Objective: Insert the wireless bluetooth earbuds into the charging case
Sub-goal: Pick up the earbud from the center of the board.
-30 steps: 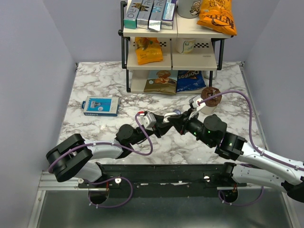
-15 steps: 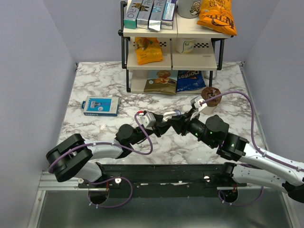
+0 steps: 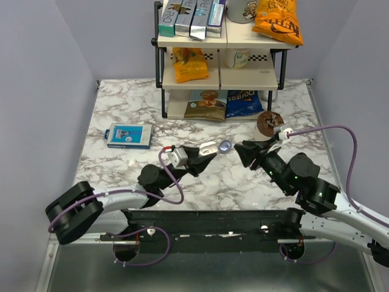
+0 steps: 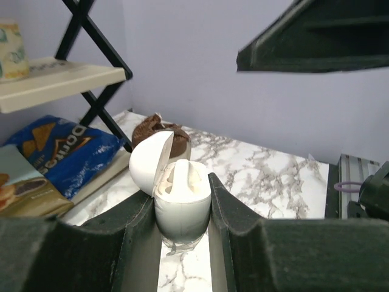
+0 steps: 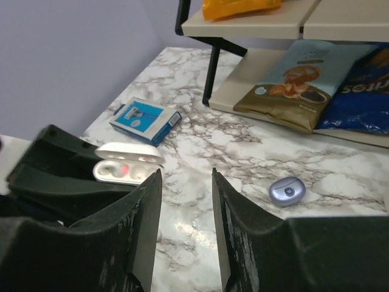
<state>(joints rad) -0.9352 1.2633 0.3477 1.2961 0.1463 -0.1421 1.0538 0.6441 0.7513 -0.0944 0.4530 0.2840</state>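
My left pincer (image 3: 203, 152) is clamped on a white hinged oval plastic shell (image 4: 181, 207) with its lid up. My right pincer (image 5: 184, 176) has its jaws apart and holds nothing. The small rounded lavender-blue plastic charging case (image 5: 287, 190) lies closed on the marble counter (image 5: 243, 158), near my right jaws. I see no purple earbuds. Judgement: my right pincer works next at the white shell in my left pincer. I should centre on it, come in square and close slowly, since smooth rounded plastic may slip.

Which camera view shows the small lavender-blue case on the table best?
The right wrist view: the lavender-blue case lies closed on the marble table, near and unobstructed. The top view shows the case only as a tiny spot. The left wrist view does not show it at all.
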